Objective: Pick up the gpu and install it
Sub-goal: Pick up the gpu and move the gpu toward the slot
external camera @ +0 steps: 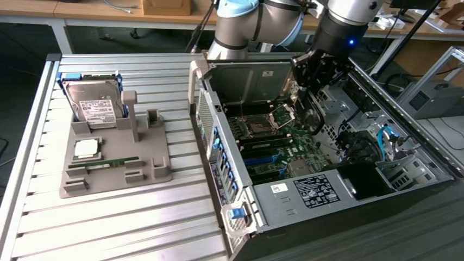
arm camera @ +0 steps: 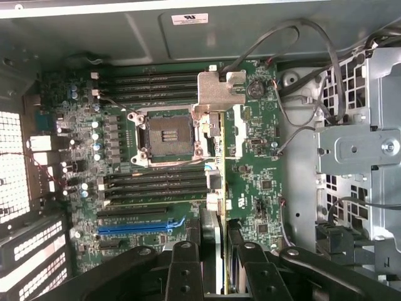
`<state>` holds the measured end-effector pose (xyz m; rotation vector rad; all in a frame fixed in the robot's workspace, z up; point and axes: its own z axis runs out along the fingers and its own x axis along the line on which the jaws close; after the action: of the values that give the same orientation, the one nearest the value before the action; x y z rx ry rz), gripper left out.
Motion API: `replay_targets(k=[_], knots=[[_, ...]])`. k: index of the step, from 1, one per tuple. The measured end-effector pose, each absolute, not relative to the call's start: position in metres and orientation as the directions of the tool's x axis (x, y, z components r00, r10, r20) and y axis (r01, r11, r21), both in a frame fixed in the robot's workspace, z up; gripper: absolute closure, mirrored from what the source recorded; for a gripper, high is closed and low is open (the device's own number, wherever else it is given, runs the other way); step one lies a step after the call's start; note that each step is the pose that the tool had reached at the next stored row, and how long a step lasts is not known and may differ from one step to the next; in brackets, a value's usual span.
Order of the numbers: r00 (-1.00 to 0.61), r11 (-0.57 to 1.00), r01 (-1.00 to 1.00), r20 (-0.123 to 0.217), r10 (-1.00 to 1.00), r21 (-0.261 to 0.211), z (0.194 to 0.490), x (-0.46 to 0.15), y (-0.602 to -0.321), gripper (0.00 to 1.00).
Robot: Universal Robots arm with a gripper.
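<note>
The gpu (external camera: 310,113) hangs upright inside the open computer case (external camera: 290,204), just above the motherboard (external camera: 279,149), dark face toward the exterior view's left and front. My gripper (external camera: 314,73) reaches down from above and is shut on the card's upper edge. In the wrist view the gpu (arm camera: 217,219) appears edge-on as a thin strip between my black fingers (arm camera: 183,269), running out over the motherboard (arm camera: 263,163) beside the CPU socket (arm camera: 166,135). The blue expansion slot (arm camera: 135,227) lies off to one side of the card.
A grey parts tray (external camera: 156,168) sits on the slatted table at the exterior view's left, holding a hard drive (external camera: 93,103), a CPU (external camera: 87,147) and a RAM stick (external camera: 108,162). Cables (external camera: 388,138) and a drive cage (arm camera: 363,150) crowd the case's other side.
</note>
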<state>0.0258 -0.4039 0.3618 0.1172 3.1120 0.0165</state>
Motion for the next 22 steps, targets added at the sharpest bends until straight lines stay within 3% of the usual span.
replay_targets(k=[22], knots=[[-0.997,0.997,0.075,-0.027,0.075,0.012,0.3539,0.0258,-0.4039,0.73]])
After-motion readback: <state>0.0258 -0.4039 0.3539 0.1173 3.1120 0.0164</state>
